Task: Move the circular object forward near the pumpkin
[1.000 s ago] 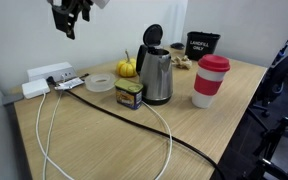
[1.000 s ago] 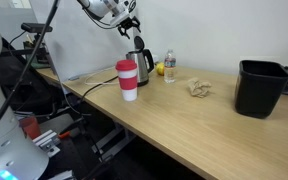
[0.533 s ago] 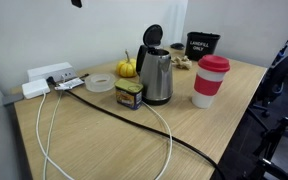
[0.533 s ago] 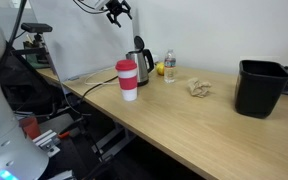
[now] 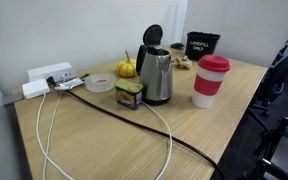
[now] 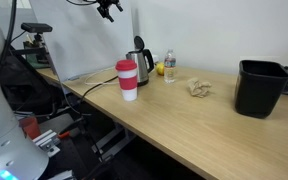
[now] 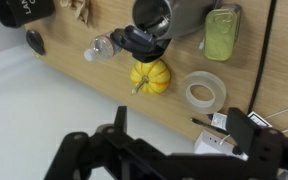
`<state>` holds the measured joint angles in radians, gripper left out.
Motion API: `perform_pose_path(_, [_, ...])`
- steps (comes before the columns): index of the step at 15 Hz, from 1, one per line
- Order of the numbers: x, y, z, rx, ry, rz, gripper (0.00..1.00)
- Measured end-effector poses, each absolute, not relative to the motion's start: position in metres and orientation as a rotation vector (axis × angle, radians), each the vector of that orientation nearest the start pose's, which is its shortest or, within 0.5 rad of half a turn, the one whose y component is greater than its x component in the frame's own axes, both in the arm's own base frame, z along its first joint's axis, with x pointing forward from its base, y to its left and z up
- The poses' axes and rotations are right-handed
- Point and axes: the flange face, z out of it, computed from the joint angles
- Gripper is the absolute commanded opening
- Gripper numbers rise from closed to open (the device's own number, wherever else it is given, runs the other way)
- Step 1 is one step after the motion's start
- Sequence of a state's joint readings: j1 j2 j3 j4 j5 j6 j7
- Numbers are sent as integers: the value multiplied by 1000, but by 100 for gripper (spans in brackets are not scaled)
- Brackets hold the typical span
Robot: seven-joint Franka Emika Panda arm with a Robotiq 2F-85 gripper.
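Wooden table carries the tape ring near the pumpkin, not touching. Gripper hangs high above, fingers spread, empty.

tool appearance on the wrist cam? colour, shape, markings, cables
All matte black tool: two slim fingers on jointed linkage bars, pivot pins showing. No legible markings or cable on it. In an exterior view it's just a small black shape.

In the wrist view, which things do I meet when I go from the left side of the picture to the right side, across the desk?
black bin → small bottle → pumpkin → tape ring. The kettle and the jar overlap these, so I leave them out.
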<state>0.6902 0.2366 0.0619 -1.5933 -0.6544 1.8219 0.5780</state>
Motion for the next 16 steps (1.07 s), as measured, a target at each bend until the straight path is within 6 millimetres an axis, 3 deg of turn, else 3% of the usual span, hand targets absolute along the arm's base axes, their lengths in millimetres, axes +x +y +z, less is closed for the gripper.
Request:
perform_pose_path(6, [492, 400, 505, -3521, -371, -615, 100])
perform_pose_path(16, [491, 401, 505, -3506, -355, -586, 100])
